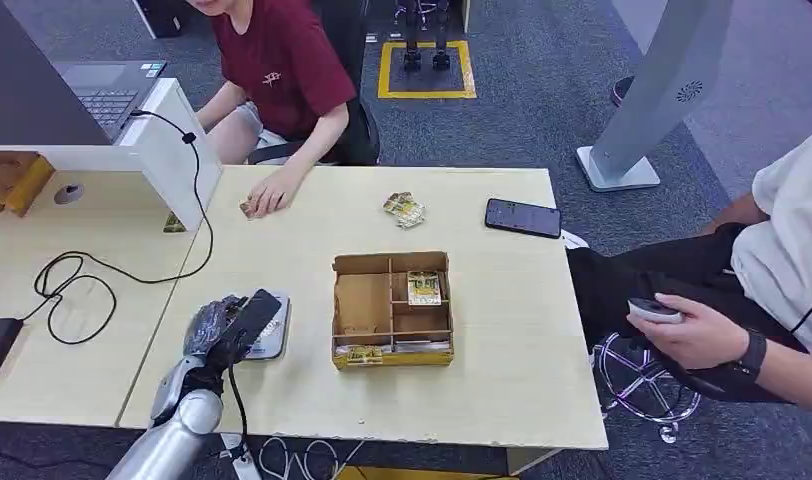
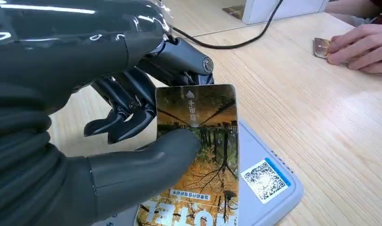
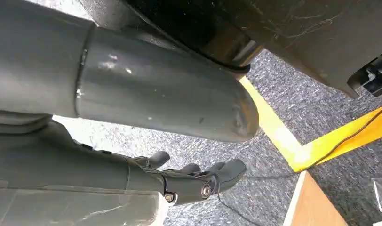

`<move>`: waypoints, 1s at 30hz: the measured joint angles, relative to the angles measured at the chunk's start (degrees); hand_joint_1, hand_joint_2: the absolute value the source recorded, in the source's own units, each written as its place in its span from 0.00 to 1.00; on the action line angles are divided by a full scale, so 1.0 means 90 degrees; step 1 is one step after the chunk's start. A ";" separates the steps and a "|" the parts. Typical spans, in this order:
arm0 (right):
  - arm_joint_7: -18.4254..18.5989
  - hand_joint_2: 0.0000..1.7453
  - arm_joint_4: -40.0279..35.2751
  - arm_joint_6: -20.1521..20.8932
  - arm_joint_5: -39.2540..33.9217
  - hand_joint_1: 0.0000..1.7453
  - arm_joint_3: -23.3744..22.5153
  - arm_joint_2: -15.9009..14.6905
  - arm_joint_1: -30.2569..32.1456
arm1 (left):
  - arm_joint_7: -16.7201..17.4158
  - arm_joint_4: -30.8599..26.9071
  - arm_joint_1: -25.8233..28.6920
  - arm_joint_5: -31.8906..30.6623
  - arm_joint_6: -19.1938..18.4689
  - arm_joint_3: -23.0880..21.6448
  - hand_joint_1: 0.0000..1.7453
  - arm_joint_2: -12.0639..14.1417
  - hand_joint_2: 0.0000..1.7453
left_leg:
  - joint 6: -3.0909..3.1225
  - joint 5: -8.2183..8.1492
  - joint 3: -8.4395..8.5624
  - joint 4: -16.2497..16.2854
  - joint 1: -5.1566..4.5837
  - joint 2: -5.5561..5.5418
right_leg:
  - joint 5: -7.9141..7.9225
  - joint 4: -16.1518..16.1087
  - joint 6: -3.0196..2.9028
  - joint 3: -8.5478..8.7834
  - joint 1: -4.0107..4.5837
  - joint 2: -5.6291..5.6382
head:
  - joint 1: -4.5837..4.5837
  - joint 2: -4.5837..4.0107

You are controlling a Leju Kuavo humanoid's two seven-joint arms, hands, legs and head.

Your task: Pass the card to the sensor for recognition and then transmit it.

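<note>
Pinching a hotel key card (image 2: pixel 198 155) between thumb and dark fingers, the left hand (image 1: pixel 227 325) holds it just over the grey card reader (image 2: pixel 269 188) near the table's (image 1: pixel 502 390) front-left corner. The card's long axis runs at a slant over the reader (its printed arrow points sideways from the hand, toward the white partition), its face turned up to the wrist camera beside the reader's QR sticker (image 2: pixel 265 179). Bare tabletop lies between the reader and the cardboard organizer box (image 1: pixel 392 308); a person's hand (image 1: pixel 270 198) rests on another card at the far edge. The right hand (image 3: pixel 198 181) hangs over the carpet, fingers loosely spread, holding nothing.
</note>
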 joint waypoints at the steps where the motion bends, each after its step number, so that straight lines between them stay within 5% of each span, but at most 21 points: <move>1: -0.0005 0.00 -0.0002 0.0000 -0.0002 0.00 0.0000 0.0000 0.0000 | 0.0002 0.0010 0.0000 -0.0007 0.0005 0.0007 1.00 0.0000 1.00 | 0.0000 0.0000 0.0000 0.0000 0.0000 0.0000 | 0.0000 0.0000 0.0000 0.0000 0.0000 0.0000 | 0.0000 0.0000; 5: -0.0027 0.00 -0.0012 0.0000 -0.0002 0.00 0.0012 0.0000 0.0000 | -0.0054 0.0049 0.0001 -0.0063 0.0039 0.0068 1.00 -0.0024 1.00 | 0.0000 0.0000 0.0000 0.0000 0.0000 0.0000 | 0.0000 0.0000 0.0000 0.0000 0.0000 0.0000 | 0.0000 0.0000; 13: -0.0005 0.00 -0.0012 0.0049 -0.0031 0.00 0.0049 0.0000 0.0001 | -0.1059 -0.0544 0.0030 0.0846 0.0073 0.0151 1.00 -0.0032 1.00 | 0.0001 0.0002 -0.0001 0.0001 0.0000 -0.0001 | 0.0000 0.0000 0.0000 -0.0001 0.0000 0.0000 | 0.0000 0.0000; 18: 0.0027 0.00 -0.0017 0.0160 -0.0005 0.00 0.0078 0.0000 -0.0011 | -0.1770 -0.1196 -0.0100 0.1320 0.0854 0.0272 1.00 -0.0073 1.00 | 0.0001 0.0001 -0.0001 0.0002 0.0000 -0.0001 | 0.0001 0.0000 0.0000 -0.0001 0.0000 -0.0001 | 0.0000 0.0000; 30: 0.0070 0.00 -0.0029 0.0255 0.0007 0.00 0.0165 0.0000 -0.0081 | -0.2059 -0.1350 -0.0261 0.1554 0.1164 0.0452 1.00 -0.0121 1.00 | 0.0001 0.0001 -0.0001 0.0002 0.0000 0.0000 | 0.0001 0.0000 0.0000 -0.0002 0.0000 0.0000 | 0.0000 0.0000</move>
